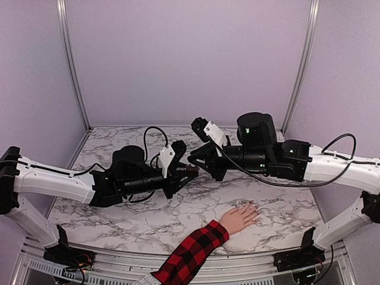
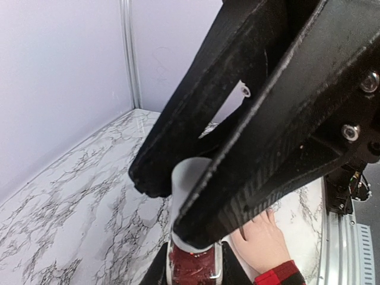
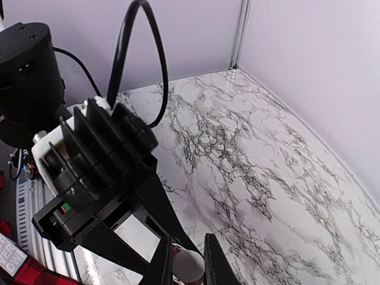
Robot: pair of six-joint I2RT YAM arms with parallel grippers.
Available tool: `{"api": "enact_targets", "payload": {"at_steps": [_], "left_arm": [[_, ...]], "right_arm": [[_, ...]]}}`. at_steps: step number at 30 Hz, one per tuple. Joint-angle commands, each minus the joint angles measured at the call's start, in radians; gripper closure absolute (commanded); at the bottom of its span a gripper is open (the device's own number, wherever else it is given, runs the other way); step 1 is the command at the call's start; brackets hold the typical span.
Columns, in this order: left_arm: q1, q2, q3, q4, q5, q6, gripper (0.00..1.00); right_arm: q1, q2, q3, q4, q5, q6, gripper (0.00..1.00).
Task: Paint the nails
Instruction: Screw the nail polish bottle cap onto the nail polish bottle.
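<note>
The pale hand [image 1: 239, 218] with a red-and-black plaid sleeve [image 1: 193, 252] lies palm down at the table's near edge. Its nails [image 1: 252, 207] are too small to make out. Above the table's middle my two grippers meet on the polish bottle [image 1: 191, 169]. My left gripper [image 2: 172, 208] is shut on the dark-red bottle. The white cap sits just above it, flanked by black fingers. In the right wrist view my right gripper [image 3: 190, 270] is shut around the cap, its round end [image 3: 191, 264] between the fingers. The hand [image 2: 264, 237] lies below and to the right.
The marble tabletop [image 1: 148, 219] is walled by lilac panels with metal posts [image 1: 71, 65] at the back corners. A metal rail [image 1: 249, 261] runs along the front edge. A black cable [image 3: 139, 53] loops over the left wrist.
</note>
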Motion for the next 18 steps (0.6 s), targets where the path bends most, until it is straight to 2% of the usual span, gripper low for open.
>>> {"api": "enact_targets", "payload": {"at_steps": [1,3,6,8,11,12,14,18], "left_arm": [[0.006,-0.027,0.021,0.124,-0.173,-0.023,1.0],[0.006,-0.018,0.024,0.126,-0.166,-0.023,1.0],[0.006,-0.016,0.02,0.125,-0.147,-0.023,1.0],[0.007,-0.016,0.015,0.124,-0.119,-0.023,1.0],[0.009,-0.018,0.01,0.124,-0.048,-0.016,1.0],[0.009,-0.019,0.009,0.124,-0.024,-0.014,1.0],[0.009,-0.024,0.004,0.124,0.023,-0.011,1.0],[0.012,-0.033,-0.003,0.121,0.166,0.006,1.0]], "right_arm": [[0.008,0.028,0.017,-0.046,0.143,0.071,1.0],[0.008,0.023,0.018,-0.042,0.15,0.071,0.98],[0.008,-0.003,0.012,-0.03,0.146,0.07,0.88],[0.007,-0.029,0.001,-0.013,0.13,0.066,0.77],[0.006,-0.064,-0.022,0.009,0.095,0.045,0.54],[0.006,-0.076,-0.028,0.014,0.082,0.039,0.5],[0.006,-0.098,-0.046,0.03,0.025,0.032,0.44],[0.005,-0.143,-0.078,0.04,-0.044,0.001,0.43]]}}
